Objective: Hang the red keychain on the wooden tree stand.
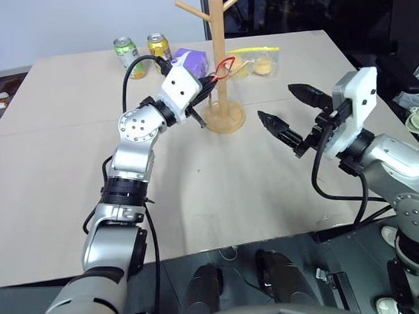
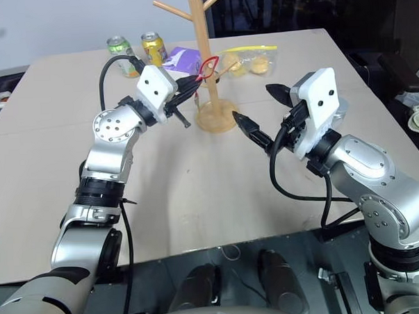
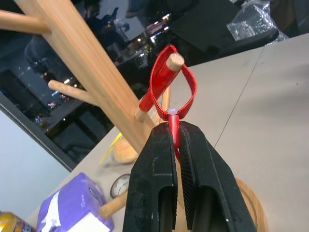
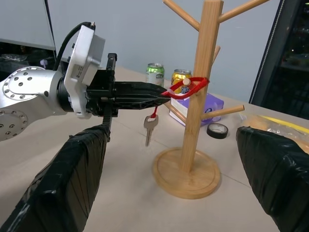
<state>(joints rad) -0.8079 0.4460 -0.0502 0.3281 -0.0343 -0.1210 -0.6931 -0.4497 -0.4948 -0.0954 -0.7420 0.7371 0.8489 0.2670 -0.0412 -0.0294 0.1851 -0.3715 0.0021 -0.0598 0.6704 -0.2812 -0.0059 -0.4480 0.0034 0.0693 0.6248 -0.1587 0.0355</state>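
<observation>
Red keychain loop sits over a peg of wooden tree stand. Left gripper is clamped shut on it w/ key dangling. Right gripper is wide open, holding nothing.

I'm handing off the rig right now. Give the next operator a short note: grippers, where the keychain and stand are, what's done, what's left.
Left gripper: shut on the red keychain, jaws pinching it just below the loop.
Right gripper: open, holding nothing, waiting beside the wooden tree stand.
Keychain: the loop is already threaded over the tip of one peg; a silver key hangs below the left gripper.
Stand: upright on the table.
Done: loop placed on the peg.
Left: open the left jaws, back the arm away, check that the keychain stays hanging.
</observation>
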